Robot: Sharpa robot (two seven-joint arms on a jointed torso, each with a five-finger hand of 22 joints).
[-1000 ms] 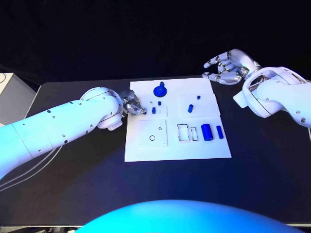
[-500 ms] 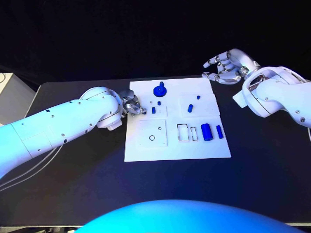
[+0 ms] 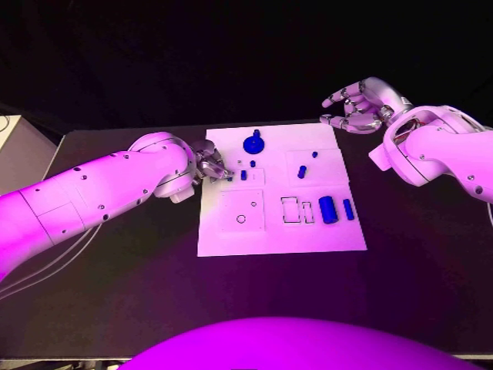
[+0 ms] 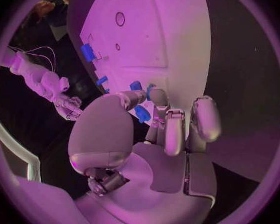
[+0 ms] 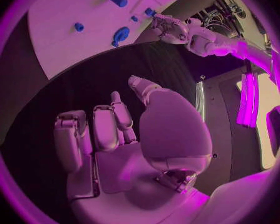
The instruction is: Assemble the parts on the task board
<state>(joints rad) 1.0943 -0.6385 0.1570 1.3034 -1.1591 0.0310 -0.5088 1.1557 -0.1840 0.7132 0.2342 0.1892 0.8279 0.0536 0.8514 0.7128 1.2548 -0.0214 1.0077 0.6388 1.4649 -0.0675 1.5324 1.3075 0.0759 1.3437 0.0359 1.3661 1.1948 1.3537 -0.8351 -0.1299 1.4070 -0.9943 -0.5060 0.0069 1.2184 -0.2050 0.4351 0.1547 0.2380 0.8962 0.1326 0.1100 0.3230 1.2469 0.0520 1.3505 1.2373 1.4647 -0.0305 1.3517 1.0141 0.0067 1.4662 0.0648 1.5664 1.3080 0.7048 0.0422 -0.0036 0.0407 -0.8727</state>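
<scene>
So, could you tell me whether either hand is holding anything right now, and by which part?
The left hand pinches a small blue part between its fingertips, though where on the part cannot be told. The right hand holds nothing.

Two arms: smooth white rounded shells, small dark screw dots along casing. Left robot hand (image 3: 210, 166) and right robot hand (image 3: 357, 105): silver metal, segmented fingers. Thin cables run under left arm.

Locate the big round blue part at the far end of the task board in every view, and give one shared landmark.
Head view: big round blue part, at the task board's far edge.
Left wrist view: I cannot pick it out with certainty.
Right wrist view: big round blue part, near the board's edge.
Shared landmark: the left hand, by the board's side.
</scene>
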